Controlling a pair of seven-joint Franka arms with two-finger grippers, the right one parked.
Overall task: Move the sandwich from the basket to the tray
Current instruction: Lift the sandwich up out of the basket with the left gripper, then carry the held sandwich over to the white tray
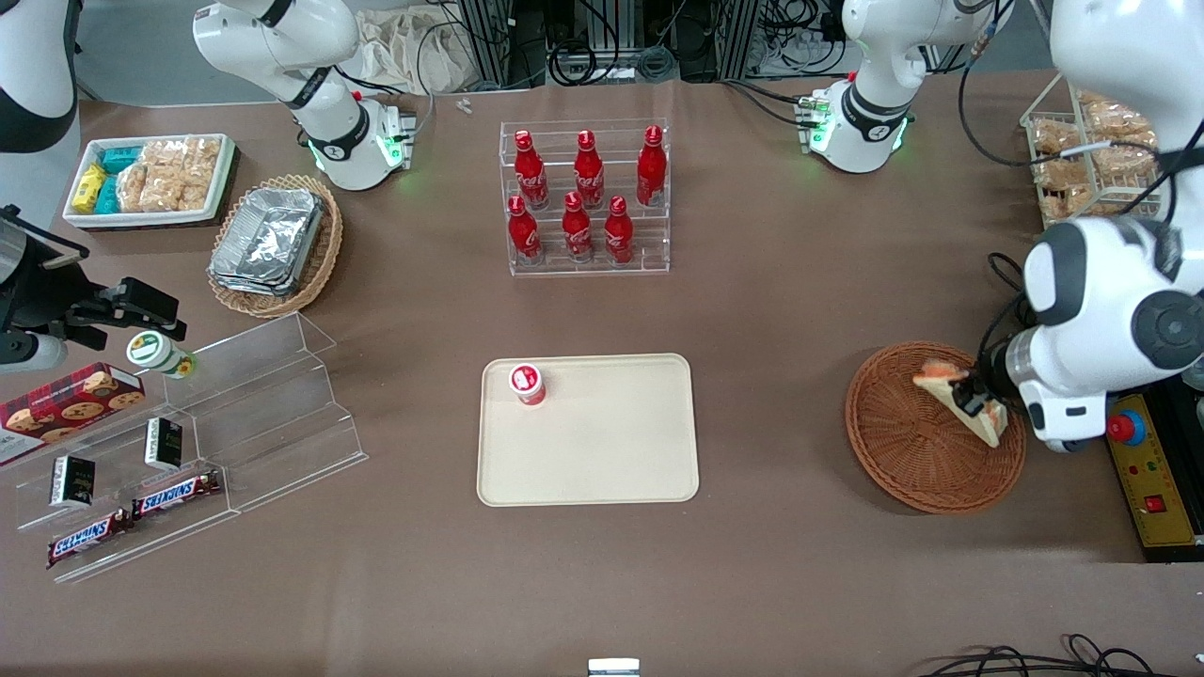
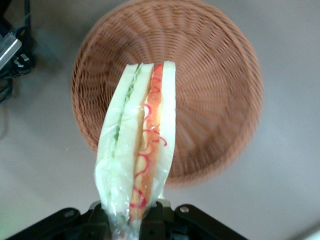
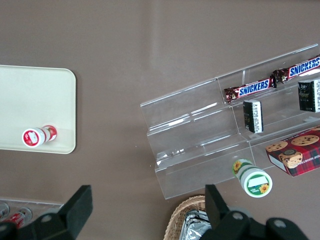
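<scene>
My left gripper (image 1: 974,400) is shut on the sandwich (image 1: 959,395), a plastic-wrapped white-bread wedge with orange-red and green filling, and holds it in the air above the reddish-brown wicker basket (image 1: 917,451). In the left wrist view the sandwich (image 2: 140,145) sticks out from between the fingers (image 2: 165,210), with the empty basket (image 2: 210,90) below it. The cream-beige tray (image 1: 602,451) lies at the table's middle, toward the parked arm from the basket, and also shows in the right wrist view (image 3: 30,100).
A small red-and-white cup (image 1: 528,384) stands on the tray's corner. A clear rack of red bottles (image 1: 585,197) stands farther from the camera than the tray. A yellow control box (image 1: 1152,480) lies beside the basket. A wire rack of snacks (image 1: 1082,150) stands at the working arm's end.
</scene>
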